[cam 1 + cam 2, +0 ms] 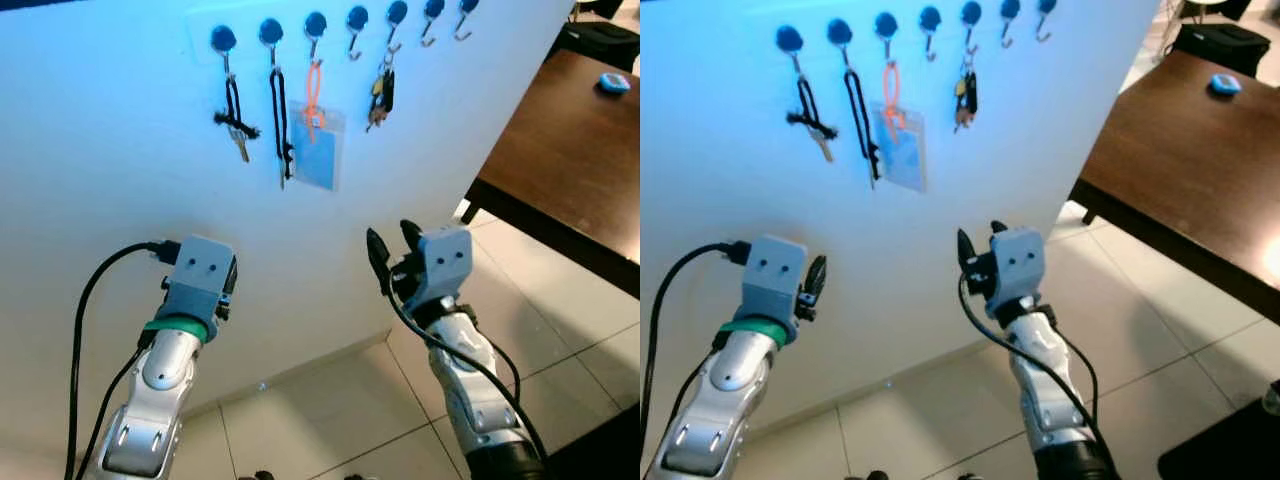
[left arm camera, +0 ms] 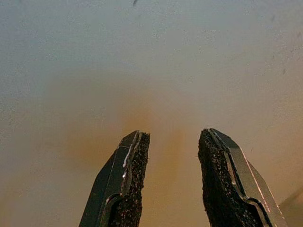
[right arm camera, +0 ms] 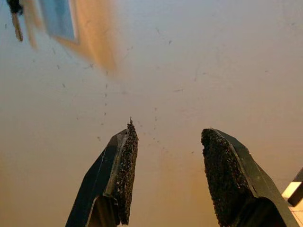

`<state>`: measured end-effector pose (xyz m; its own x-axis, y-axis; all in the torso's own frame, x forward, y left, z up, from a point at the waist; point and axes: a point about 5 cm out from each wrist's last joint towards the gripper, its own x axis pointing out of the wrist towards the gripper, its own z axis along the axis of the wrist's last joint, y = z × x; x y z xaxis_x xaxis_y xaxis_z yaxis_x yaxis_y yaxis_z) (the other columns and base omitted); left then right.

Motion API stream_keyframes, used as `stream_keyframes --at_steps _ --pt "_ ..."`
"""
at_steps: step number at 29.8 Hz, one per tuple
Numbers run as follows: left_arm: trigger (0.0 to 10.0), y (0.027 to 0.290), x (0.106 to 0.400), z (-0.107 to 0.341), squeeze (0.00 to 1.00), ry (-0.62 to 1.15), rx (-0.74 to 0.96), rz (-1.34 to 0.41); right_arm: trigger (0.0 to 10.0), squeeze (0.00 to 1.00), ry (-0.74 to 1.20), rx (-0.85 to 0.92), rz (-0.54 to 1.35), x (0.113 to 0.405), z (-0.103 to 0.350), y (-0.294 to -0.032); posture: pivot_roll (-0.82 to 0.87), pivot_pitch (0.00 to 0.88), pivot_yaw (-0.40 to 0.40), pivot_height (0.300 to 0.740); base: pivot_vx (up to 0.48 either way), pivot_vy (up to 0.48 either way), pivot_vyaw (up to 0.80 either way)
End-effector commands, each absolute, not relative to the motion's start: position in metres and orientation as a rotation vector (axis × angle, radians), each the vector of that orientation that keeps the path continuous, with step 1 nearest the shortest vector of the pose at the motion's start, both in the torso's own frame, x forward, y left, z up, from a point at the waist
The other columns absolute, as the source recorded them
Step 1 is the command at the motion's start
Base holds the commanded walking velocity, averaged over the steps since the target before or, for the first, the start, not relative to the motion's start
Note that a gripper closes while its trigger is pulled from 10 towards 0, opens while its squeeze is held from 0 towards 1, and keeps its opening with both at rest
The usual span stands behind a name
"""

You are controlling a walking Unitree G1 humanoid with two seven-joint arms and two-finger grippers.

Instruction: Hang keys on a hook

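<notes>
Left gripper (image 2: 168,177): fingers apart, nothing between them, pointed at the bare wall (image 1: 120,200) and close to it.
Right gripper (image 3: 168,177): fingers apart, holding nothing, raised toward the wall below the hooks.
Keys (image 1: 380,97): a bunch hangs on a hook in the row of hooks (image 1: 357,18), above the right gripper.
Other hangings: a key on a black strap (image 1: 234,115), a black strap (image 1: 280,120), a blue card on an orange loop (image 1: 317,140).
Edges: the wall ends at a corner on the right; a brown table (image 1: 570,160) stands beyond it.
Room: tiled floor (image 1: 330,410) between the arms.
Writing: none readable.
</notes>
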<state>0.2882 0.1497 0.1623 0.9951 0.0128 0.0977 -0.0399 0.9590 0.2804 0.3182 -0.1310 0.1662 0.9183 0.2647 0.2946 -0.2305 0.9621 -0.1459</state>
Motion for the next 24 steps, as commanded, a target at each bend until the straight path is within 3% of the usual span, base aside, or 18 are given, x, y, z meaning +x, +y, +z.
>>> stream_keyframes --at_steps 1,14,24 --pt "10.0 0.149 0.287 0.156 0.00 -0.082 0.288 0.033 10.0 0.00 -0.304 -0.123 0.267 0.315 0.160 -0.128 -0.07 0.107 0.075 0.740 0.000 0.000 0.00" --pt "10.0 0.142 0.292 0.145 0.00 -0.104 0.276 0.050 10.0 0.00 -0.322 -0.169 0.246 0.316 0.152 -0.125 -0.10 0.065 0.066 0.740 0.000 0.000 0.00" --pt "10.0 0.141 0.292 0.129 0.00 -0.093 0.293 0.040 10.0 0.00 -0.304 -0.179 0.236 0.320 0.141 -0.120 -0.10 0.000 0.087 0.740 -0.270 0.000 0.00"
